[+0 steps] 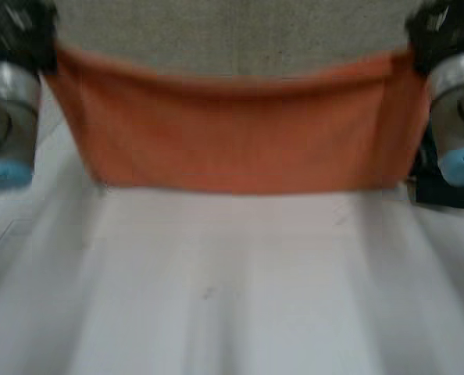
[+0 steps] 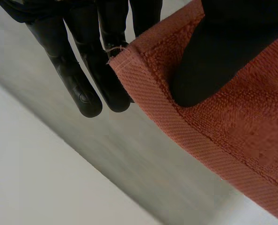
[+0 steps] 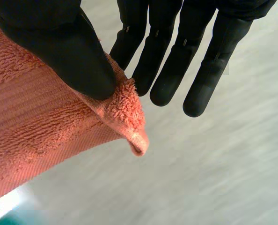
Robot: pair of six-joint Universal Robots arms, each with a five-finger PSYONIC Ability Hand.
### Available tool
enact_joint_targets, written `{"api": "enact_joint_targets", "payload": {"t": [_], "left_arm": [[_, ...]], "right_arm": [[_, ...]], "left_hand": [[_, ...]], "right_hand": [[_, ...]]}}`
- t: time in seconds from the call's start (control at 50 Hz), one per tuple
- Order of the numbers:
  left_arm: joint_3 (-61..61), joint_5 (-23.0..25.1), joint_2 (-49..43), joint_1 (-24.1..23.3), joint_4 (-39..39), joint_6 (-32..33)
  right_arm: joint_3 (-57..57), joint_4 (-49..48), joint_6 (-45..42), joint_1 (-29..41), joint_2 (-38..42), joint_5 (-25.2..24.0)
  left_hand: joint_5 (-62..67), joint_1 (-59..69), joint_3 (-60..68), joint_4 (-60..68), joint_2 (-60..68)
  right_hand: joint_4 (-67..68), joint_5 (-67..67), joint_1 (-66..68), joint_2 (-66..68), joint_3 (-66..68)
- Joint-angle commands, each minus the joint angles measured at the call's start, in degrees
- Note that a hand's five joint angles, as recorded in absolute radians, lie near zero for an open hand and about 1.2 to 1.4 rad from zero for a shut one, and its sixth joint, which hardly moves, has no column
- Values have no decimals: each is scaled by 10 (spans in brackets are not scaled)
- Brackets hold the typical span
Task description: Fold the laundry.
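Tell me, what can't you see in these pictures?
- Head view: the left hand and right hand are cut off by the edges.
- Left wrist view: most of the towel runs past the edge.
- Right wrist view: the thumb hides part of the towel it pinches.

- Seems a robot lab: left arm (image 1: pixel 9 101) and right arm (image 1: pixel 458 94) at the frame's side edges.
- Plain white table (image 1: pixel 232 297) below; grey carpet-like surface (image 1: pixel 232 31) at top.

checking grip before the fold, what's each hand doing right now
Left hand: shut on one corner of the orange terry towel, pinched by the thumb.
Right hand: shut on another corner.
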Motion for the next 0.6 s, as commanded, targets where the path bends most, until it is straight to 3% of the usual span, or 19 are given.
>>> {"api": "enact_joint_targets", "payload": {"t": [0.02,0.22,0.46,0.54,0.6], "left_arm": [[73,-24,7,7,113,-108],[-30,-13,-14,4,85,-108],[-237,49,-55,1,85,-103],[-297,48,-44,-1,55,-82],[-345,48,10,2,-21,-36]], "right_arm": [[30,-210,44,3,-23,-39],[41,-175,62,7,7,-47],[82,23,52,7,120,-82],[106,102,31,1,119,-80],[141,188,8,-1,93,-78]], "left_hand": [[136,135,115,110,113],[136,135,115,110,113],[136,135,115,110,113],[136,135,115,110,113],[136,135,115,110,113]], "right_hand": [[114,122,161,126,117],[114,122,161,126,117],[114,122,161,126,117],[114,122,161,126,117],[114,122,161,126,117]]}}
